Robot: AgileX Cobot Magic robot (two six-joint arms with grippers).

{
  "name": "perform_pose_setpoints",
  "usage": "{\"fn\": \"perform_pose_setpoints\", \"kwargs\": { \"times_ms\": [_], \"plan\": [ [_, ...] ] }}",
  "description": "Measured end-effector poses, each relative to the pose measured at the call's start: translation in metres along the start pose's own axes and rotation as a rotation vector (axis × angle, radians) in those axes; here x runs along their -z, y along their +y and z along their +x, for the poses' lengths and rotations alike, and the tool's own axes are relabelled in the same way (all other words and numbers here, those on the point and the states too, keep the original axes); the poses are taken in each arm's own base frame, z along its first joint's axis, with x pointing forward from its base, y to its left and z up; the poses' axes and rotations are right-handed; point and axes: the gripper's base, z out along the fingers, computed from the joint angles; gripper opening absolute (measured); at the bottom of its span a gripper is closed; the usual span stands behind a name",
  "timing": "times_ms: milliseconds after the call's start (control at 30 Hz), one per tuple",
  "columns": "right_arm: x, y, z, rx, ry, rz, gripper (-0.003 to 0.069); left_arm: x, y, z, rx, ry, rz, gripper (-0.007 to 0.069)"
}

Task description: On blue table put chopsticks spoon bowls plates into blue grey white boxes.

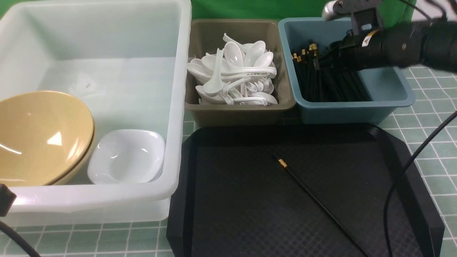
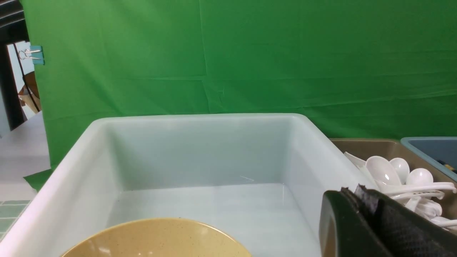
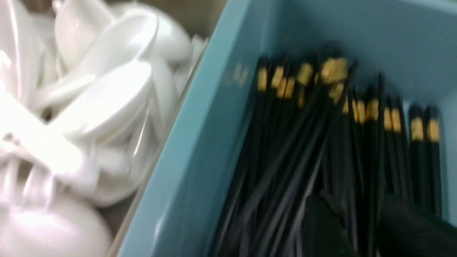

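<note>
white box [image 1: 178, 89] at the counter's [image 1: 428, 117] left edge holds bowls [image 1: 43, 135] and plates [image 1: 128, 157]. blue box [image 1: 342, 114] toward the far right corner holds chopsticks [image 1: 328, 85]; right tool [image 3: 357, 210] hovers just above them, jaws spread. left tool [image 2: 357, 200] is pressed together.

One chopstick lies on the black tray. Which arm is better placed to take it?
Right. The right arm hangs over the blue box, just behind the tray, where the chopstick must go.

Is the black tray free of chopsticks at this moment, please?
No, one chopstick lies diagonally on the black tray in the front view.
</note>
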Motion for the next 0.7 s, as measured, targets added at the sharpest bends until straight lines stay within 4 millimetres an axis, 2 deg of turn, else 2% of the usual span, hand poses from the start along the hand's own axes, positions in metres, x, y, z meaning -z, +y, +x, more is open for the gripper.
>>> {"fn": "perform_pose_setpoints", "kwargs": {
  "times_ms": [133,167,233,267,300,333,433,467,567,667,700],
  "plan": [
    [0.033,0.004,-0.011,-0.025,0.196,-0.05,0.03,0.0,0.0,0.0,0.0,0.0,0.0,0.0003],
    [0.045,0.013,-0.005,-0.007,0.315,-0.096,0.0302,0.0,0.0,0.0,0.0,0.0,0.0,0.0003],
    [0.051,0.031,0.011,0.043,0.459,-0.165,0.0302,0.0,0.0,0.0,0.0,-0.002,0.0,0.0003],
    [0.051,0.033,0.013,0.048,0.473,-0.171,0.0302,0.0,0.0,0.0,0.0,-0.002,0.0,0.0003],
    [0.05,0.045,0.026,0.074,0.542,-0.202,0.0302,0.0,0.0,0.0,0.0,-0.003,0.001,0.0003],
    [0.047,0.066,0.049,0.123,0.642,-0.24,0.0302,0.0,0.0,0.0,0.0,-0.003,0.001,0.0003],
    [0.042,0.101,0.09,0.229,0.741,-0.274,0.0303,0.0,0.0,0.0,0.0,-0.003,0.001,0.0003],
    [0.041,0.107,0.097,0.258,0.741,-0.273,0.0303,0.0,0.0,0.0,0.0,-0.003,0.001,0.0003],
    [0.035,0.12,0.117,0.328,0.716,-0.264,0.0304,0.0,0.0,0.0,0.0,-0.003,0.001,0.0003],
    [0.028,0.12,0.124,0.335,0.696,-0.255,0.0297,0.0,0.0,0.0,0.0,-0.003,0.001,0.0003],
    [0.023,0.12,0.13,0.345,0.701,-0.246,0.0273,0.0,0.0,0.0,0.0,-0.003,0.001,0.0003]
  ]
}}
